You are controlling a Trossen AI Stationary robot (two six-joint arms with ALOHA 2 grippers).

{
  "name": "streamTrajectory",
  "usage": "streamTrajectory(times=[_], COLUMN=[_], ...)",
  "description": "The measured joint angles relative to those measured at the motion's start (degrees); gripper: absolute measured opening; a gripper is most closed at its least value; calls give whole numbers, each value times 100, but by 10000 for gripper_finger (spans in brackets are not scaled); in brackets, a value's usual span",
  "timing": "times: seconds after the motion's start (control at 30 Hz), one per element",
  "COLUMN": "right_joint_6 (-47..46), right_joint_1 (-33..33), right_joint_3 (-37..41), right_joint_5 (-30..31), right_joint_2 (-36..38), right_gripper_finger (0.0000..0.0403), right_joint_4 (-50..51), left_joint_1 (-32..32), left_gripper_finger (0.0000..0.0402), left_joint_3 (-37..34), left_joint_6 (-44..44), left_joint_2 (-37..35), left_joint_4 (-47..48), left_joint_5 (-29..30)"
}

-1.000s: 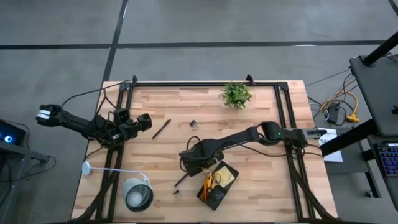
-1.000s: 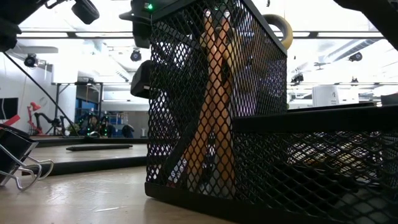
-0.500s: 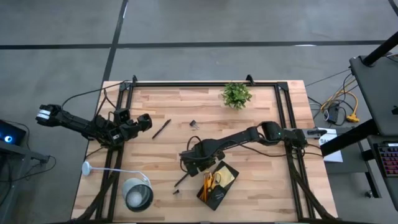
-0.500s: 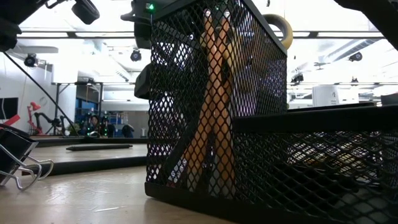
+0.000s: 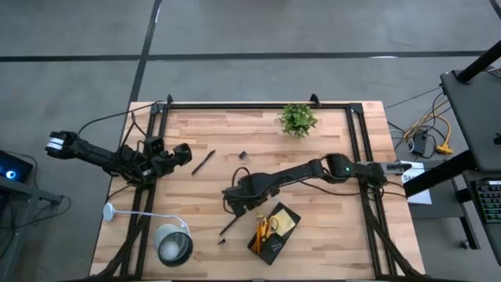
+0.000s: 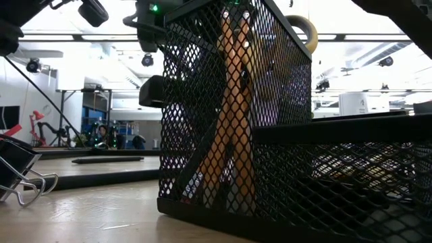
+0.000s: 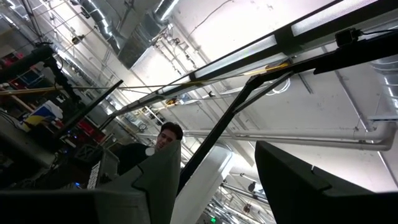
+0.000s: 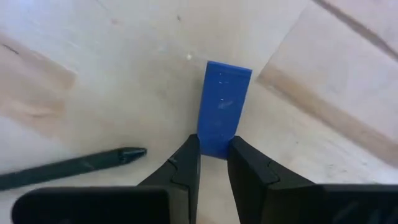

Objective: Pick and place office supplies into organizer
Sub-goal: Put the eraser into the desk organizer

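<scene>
- While the left gripper (image 5: 182, 153) idles wide apart, holding nothing, at the table's (image 5: 313, 164) left edge, right gripper (image 8: 213, 155) pinches a small blue piece (image 8: 222, 106).
- Organizer (image 5: 275, 231) sits just beside, with scissors (image 5: 263, 229) and sticky pad (image 5: 286, 222) inside.
- Black pen (image 8: 68, 164) lies near.

The high view looks straight down on the whole table (image 5: 329, 157); the low view sits against the mesh organizer (image 6: 236, 108), seemingly the organizer both share.

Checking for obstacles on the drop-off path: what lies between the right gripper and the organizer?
High view: only bare wood table shows between the right gripper, shut on a small blue piece, and the organizer; a black pen lies just aside.
</scene>
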State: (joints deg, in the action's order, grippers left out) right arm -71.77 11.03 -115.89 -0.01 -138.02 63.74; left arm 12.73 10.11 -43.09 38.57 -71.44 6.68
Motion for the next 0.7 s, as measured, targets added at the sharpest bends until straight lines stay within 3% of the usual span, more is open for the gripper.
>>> streamTrajectory(times=[0.3,0.7], right_joint_6=[-14,-137], right_joint_1=[-1,-81], right_joint_3=[-530,-1684], right_joint_5=[-230,-321], right_joint_2=[29,52], right_gripper_finger=[58,59], right_joint_4=[127,1116], left_joint_1=[0,0], left_gripper_finger=[191,191], left_joint_3=[0,0], left_joint_6=[0,0], left_joint_2=[2,2], left_joint_4=[-2,-1], left_joint_5=[-2,-2])
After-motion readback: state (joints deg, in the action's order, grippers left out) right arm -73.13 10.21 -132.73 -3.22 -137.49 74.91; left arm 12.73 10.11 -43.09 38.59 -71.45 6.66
